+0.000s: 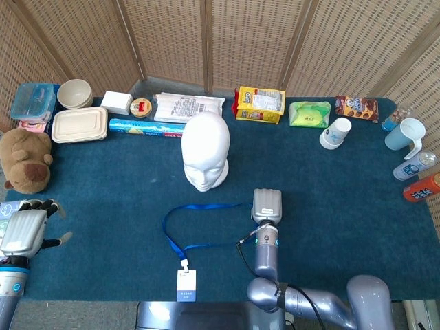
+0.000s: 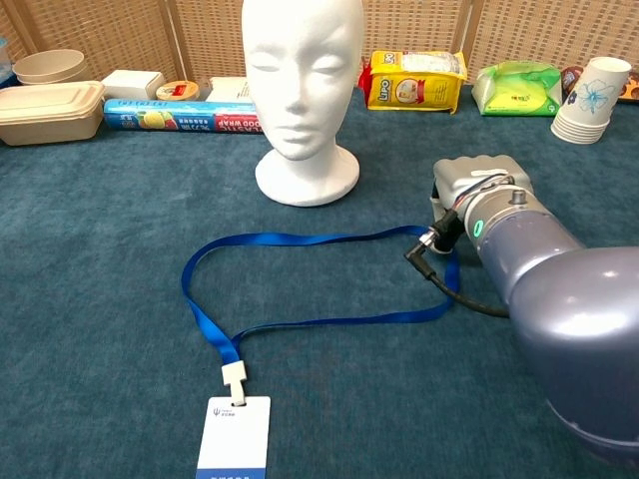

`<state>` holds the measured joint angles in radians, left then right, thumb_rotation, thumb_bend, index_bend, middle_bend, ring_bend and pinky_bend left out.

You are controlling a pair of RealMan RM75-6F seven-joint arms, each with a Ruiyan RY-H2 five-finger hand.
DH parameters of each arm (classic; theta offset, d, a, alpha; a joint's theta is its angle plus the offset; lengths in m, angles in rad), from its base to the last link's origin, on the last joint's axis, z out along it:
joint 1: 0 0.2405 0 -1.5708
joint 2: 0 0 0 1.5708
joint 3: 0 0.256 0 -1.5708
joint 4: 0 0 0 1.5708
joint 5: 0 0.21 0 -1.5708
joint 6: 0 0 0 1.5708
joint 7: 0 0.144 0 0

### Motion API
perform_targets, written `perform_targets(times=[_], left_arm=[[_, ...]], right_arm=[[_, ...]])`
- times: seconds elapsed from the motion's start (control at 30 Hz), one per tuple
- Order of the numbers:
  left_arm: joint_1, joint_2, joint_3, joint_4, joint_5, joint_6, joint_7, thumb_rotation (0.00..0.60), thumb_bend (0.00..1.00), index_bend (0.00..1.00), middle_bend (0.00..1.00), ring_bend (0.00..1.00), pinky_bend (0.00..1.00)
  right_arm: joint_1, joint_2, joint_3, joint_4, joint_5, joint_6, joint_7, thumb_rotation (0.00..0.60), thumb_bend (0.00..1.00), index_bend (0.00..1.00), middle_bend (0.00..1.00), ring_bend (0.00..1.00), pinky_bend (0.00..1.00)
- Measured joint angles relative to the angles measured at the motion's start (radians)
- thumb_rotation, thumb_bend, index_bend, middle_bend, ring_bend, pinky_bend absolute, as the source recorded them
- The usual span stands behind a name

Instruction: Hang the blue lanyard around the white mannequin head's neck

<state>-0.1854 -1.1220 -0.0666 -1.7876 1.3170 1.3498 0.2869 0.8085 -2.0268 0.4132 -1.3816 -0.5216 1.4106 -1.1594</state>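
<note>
The white mannequin head point(image 1: 205, 152) point(image 2: 303, 90) stands upright mid-table. In front of it the blue lanyard point(image 1: 180, 239) point(image 2: 300, 239) lies flat in a loop, its white badge point(image 1: 185, 284) point(image 2: 233, 435) near the front edge. My right hand point(image 1: 267, 205) point(image 2: 477, 181) hovers palm-down over the loop's right end; its fingers are hidden beneath it, so I cannot tell whether it grips the strap. My left hand point(image 1: 25, 229) hovers at the far left edge, fingers apart, holding nothing, far from the lanyard.
Along the back stand a foil-wrap box point(image 1: 146, 126), food containers point(image 1: 80, 124), a yellow snack bag point(image 1: 260, 104) and paper cups point(image 1: 335, 133). A plush toy point(image 1: 26, 160) sits at left; bottles point(image 1: 414, 166) line the right edge.
</note>
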Motion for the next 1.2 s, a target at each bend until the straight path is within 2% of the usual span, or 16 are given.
perform_targets(times=[0.13,0.27,0.47,0.67,0.77,0.83,0.87,0.97,1.03,1.2], left_arm=[[-0.004,-0.012,-0.007,0.009,-0.002,0.007,0.007,0.557,0.16,0.49,0.38,0.35,0.24],[-0.021,-0.016,-0.013,0.013,0.0,-0.009,0.012,0.554,0.16,0.49,0.39,0.37,0.26],[-0.059,-0.031,-0.026,0.019,0.006,-0.041,0.024,0.555,0.16,0.49,0.46,0.46,0.43],[-0.087,-0.049,-0.03,0.019,0.011,-0.069,0.038,0.551,0.16,0.49,0.63,0.65,0.66],[-0.11,-0.057,-0.034,0.016,0.009,-0.095,0.051,0.547,0.17,0.49,0.77,0.82,0.76],[-0.129,-0.063,-0.038,0.013,0.008,-0.117,0.062,0.546,0.2,0.49,0.9,0.96,0.85],[-0.139,-0.067,-0.04,0.012,0.007,-0.128,0.066,0.545,0.21,0.49,0.94,0.98,0.87],[-0.174,-0.08,-0.049,0.007,-0.003,-0.166,0.094,0.534,0.21,0.49,1.0,1.0,0.95],[-0.196,-0.093,-0.056,0.0,-0.014,-0.181,0.13,0.491,0.2,0.49,1.0,1.0,0.98],[-0.247,-0.129,-0.075,-0.022,-0.088,-0.212,0.265,0.423,0.16,0.49,1.0,1.0,1.0]], right_arm=[[0.001,0.003,0.0,-0.01,0.004,0.003,-0.001,0.584,0.43,0.63,0.91,1.0,1.0],[0.002,0.006,-0.003,-0.021,0.004,0.009,-0.001,0.594,0.43,0.63,0.91,1.0,1.0],[-0.002,0.014,-0.007,-0.037,0.002,0.016,0.008,0.6,0.44,0.63,0.91,1.0,1.0],[-0.007,0.023,-0.013,-0.051,0.003,0.012,0.018,0.6,0.45,0.64,0.91,1.0,1.0],[-0.009,0.028,-0.017,-0.061,0.002,0.009,0.024,0.6,0.45,0.64,0.91,1.0,1.0],[-0.01,0.032,-0.022,-0.069,0.0,0.007,0.027,0.6,0.45,0.64,0.91,1.0,1.0],[-0.01,0.033,-0.023,-0.072,0.0,0.006,0.027,0.6,0.45,0.64,0.91,1.0,1.0],[-0.011,0.037,-0.027,-0.084,-0.001,0.002,0.031,0.6,0.45,0.64,0.92,1.0,1.0],[-0.012,0.042,-0.032,-0.096,-0.002,-0.001,0.034,0.6,0.45,0.64,0.92,1.0,1.0],[-0.017,0.056,-0.04,-0.116,-0.005,-0.006,0.047,0.6,0.45,0.64,0.92,1.0,1.0]])
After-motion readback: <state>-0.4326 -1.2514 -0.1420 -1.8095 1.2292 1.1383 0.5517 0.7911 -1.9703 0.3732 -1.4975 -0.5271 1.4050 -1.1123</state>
